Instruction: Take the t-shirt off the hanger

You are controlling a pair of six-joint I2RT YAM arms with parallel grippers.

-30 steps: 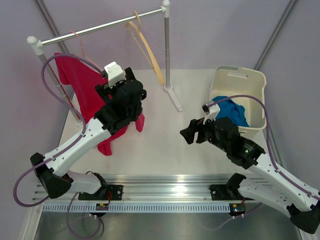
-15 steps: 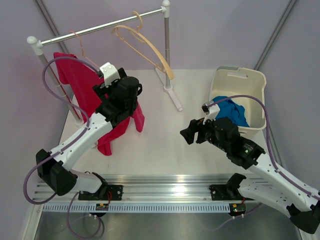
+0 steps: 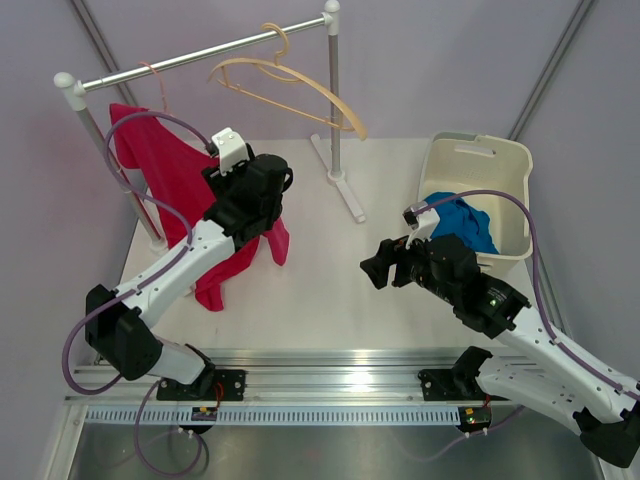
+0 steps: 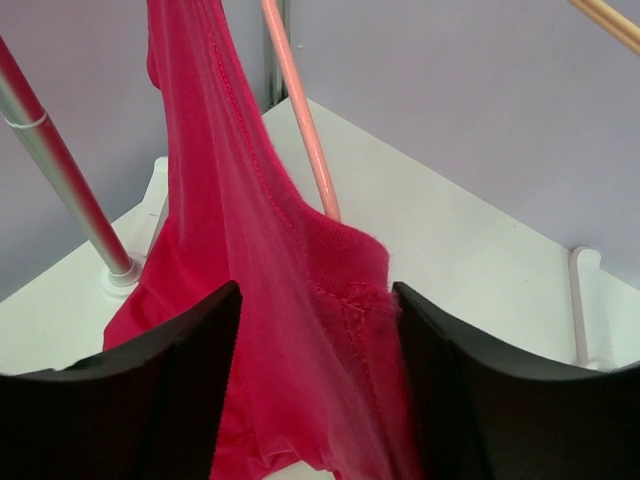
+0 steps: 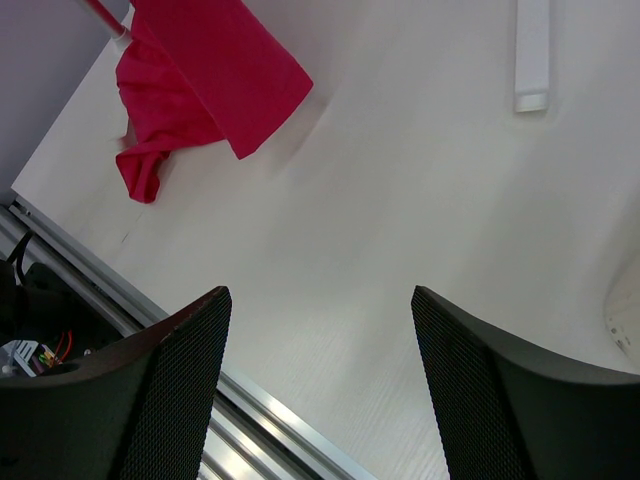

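Note:
A red t-shirt (image 3: 160,185) hangs from a pink hanger (image 3: 155,80) on the left end of the metal rail (image 3: 200,55), and its lower part lies crumpled on the table. My left gripper (image 3: 262,185) is up against the shirt's right side. In the left wrist view its jaws (image 4: 318,300) stand wide apart with the shirt's ribbed collar (image 4: 350,290) and fabric between them, and the pink hanger arm (image 4: 300,130) rises just behind. My right gripper (image 3: 372,268) is open and empty over the bare table middle (image 5: 320,295). The shirt also shows in the right wrist view (image 5: 210,70).
An empty wooden hanger (image 3: 290,90) hangs tilted at the rail's right end. The rail's right post (image 3: 333,100) and its foot (image 3: 345,195) stand at the table's back centre. A white basket (image 3: 480,145) holding a blue cloth (image 3: 462,222) sits at the right.
The empty wooden hanger has swung out and up to the right. My left gripper has shifted slightly at the shirt's collar and the arm's elbow has moved. The right arm has not moved.

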